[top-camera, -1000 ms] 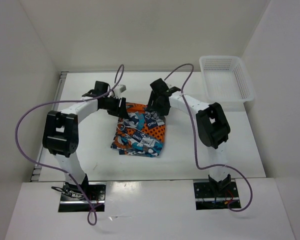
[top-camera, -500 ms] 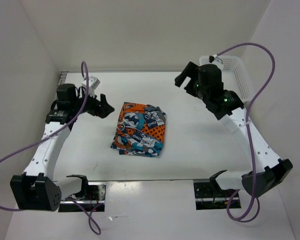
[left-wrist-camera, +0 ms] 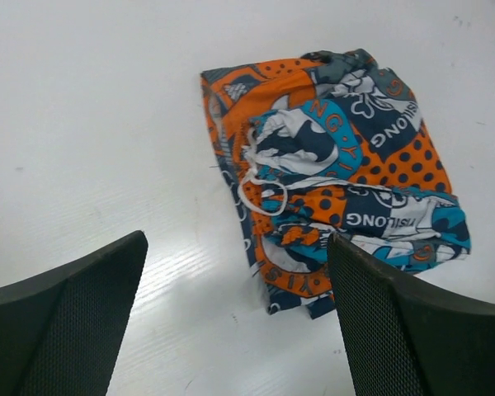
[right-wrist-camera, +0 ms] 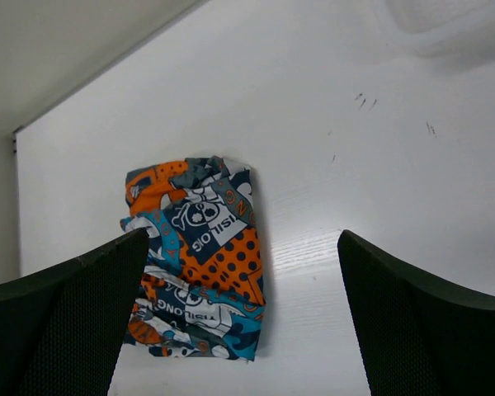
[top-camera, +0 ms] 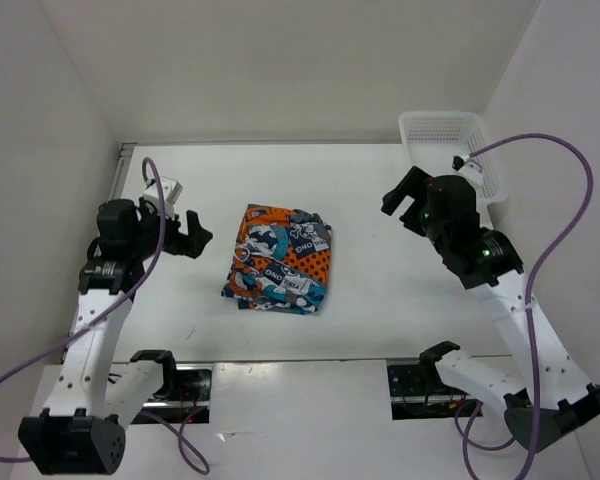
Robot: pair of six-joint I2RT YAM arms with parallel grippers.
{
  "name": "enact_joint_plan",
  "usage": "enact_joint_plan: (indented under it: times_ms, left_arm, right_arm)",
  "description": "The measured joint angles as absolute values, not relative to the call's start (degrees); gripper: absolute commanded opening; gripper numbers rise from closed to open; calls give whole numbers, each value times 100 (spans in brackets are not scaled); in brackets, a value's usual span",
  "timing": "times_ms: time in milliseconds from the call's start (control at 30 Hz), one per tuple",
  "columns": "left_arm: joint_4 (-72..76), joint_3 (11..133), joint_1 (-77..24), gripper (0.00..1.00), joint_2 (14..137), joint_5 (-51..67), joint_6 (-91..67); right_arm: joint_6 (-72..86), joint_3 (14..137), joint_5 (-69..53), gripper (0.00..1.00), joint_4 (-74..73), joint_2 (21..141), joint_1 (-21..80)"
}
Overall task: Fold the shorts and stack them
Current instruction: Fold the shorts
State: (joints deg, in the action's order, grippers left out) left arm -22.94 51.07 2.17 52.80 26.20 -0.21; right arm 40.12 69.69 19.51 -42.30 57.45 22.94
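Currently the shorts [top-camera: 278, 262] are lying folded in a compact bundle at the centre of the table [top-camera: 380, 300], untouched. Left gripper [top-camera: 193, 235] and right gripper [top-camera: 404, 207] are hovering well clear on either side, jaws spread and empty. By judgement, any further tidying is calling for pressing straight down, not dragging.

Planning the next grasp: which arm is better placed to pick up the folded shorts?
Probably left: the left gripper is open and nearer the shorts; the right gripper, also open, is farther off.
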Motion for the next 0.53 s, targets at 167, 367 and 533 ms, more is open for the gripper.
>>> enact_joint_plan:
  times_ms: [167,367,533]
  left_arm:
    - [-2226,4628,287,97,3929,1855,-21]
    - [-2228,4128,294,99,2128,851,-19]
    - [-2410,3660,294,99,1039,204,-19]
  right_arm:
    - [3951,6928,2095,100,-4362,5227,2244]
    - [3911,6388,2145,100,-4460,4626,2108]
    - [3907,6112,2150,100,-4493,4202,2043]
